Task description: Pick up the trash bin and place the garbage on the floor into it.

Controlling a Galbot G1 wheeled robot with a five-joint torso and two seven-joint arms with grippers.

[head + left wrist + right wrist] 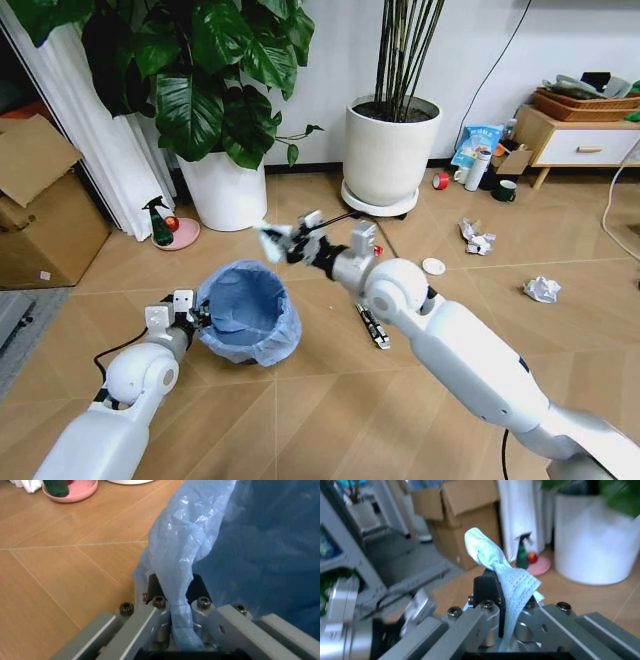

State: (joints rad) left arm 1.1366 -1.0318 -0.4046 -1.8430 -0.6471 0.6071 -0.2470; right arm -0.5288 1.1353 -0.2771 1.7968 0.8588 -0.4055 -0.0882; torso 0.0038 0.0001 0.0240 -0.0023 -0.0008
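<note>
The trash bin [246, 312], small, round and lined with a crinkly light-blue bag [260, 547], stands on the wood floor. My left gripper [201, 316] is shut on its near-left rim, bag pinched between the fingers [200, 589]. Just above the bin's far rim, my right gripper [290, 243] is shut on a pale blue-white face mask. More garbage lies to the right: two crumpled white paper wads [477, 237] [542, 290], a white round lid [433, 266] and a dark stick-like wrapper [373, 326] beside my right arm.
Two large white planters [228, 190] [389, 152] stand behind the bin. A cardboard box [40, 215] sits at the left, with a green spray bottle on a pink dish [162, 226] near it. A low cabinet [580, 140], blue snack bag [476, 143] and red tape roll [441, 180] are far right.
</note>
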